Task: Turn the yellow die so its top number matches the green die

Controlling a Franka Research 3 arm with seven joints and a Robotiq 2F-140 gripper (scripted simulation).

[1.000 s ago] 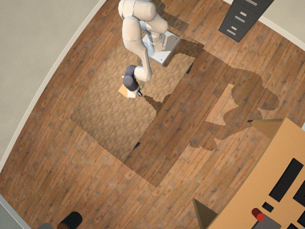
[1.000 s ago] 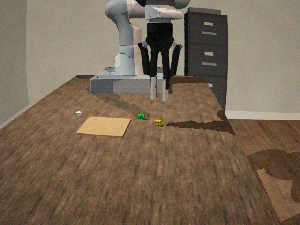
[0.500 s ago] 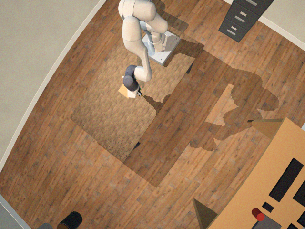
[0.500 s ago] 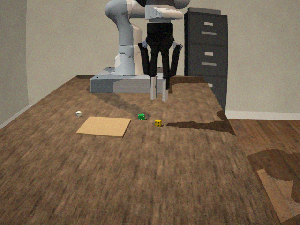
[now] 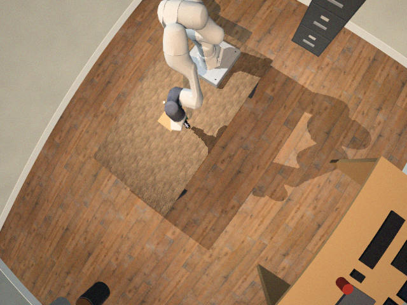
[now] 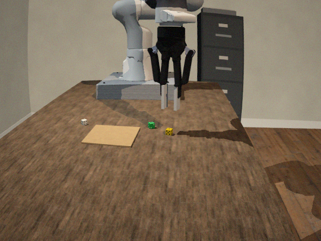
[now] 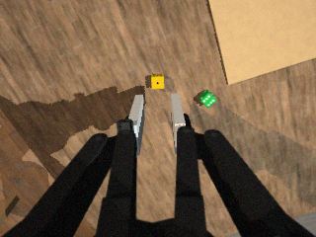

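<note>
Yellow die (image 6: pixel 169 131) (image 7: pixel 157 82), one dot up, sits on counter (image 5: pixel 147 147) (image 6: pixel 155 181) (image 7: pixel 74 49), middle of outside view, off mat (image 5: pixel 165 121) (image 6: pixel 111 135) (image 7: pixel 267 39). Pincer (image 5: pixel 186 124) (image 6: pixel 170 109) (image 7: pixel 157 106) above, slightly apart, holding nothing. Likely picking-up step: open wider, go down, grab, then turn.
</note>
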